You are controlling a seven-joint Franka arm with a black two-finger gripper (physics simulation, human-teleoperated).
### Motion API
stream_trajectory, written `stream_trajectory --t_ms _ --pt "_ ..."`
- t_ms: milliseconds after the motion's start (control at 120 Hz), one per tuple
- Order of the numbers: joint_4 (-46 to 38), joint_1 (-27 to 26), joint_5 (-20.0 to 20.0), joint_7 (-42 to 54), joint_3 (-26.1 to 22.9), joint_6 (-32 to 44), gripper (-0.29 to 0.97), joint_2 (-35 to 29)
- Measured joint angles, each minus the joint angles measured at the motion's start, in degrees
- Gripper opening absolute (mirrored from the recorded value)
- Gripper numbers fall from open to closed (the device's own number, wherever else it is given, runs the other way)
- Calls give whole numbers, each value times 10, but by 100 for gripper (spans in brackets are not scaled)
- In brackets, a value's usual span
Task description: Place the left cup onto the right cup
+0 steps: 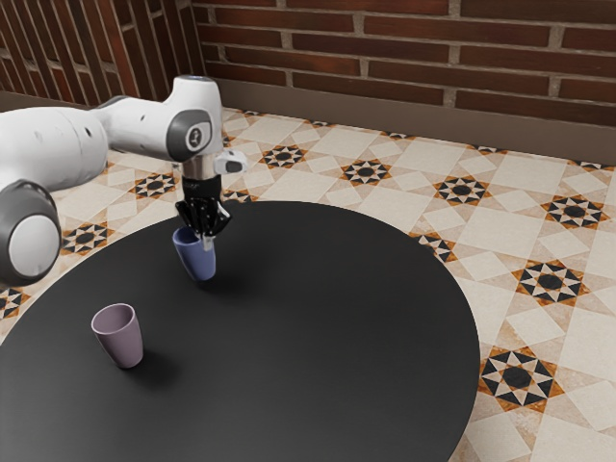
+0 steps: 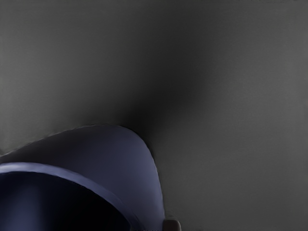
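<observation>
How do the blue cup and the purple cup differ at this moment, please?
Colour: the blue cup is dark blue, the purple cup pale mauve. Pose: both cups stand upright. State: the gripper grips the blue cup's rim; the purple cup stands free. Both are handleless tapered cups on the black round table.

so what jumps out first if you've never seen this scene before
The black end effector grips the rim of an upright blue cup near the far edge of the round black table. A mauve cup stands apart, nearer the camera, toward the exterior view's left.
</observation>
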Motion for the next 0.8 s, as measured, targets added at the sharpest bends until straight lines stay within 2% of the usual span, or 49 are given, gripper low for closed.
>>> stream_trajectory --t_ms 208,508,725,800 --pt "-57 -8 0 -4 0 2 -11 -68" --pt "-191 -29 3 -22 -3 16 -11 -220" --pt "-261 -21 7 -39 -28 21 -11 -304" --pt "-285 -2 8 -45 -50 22 -11 -331"
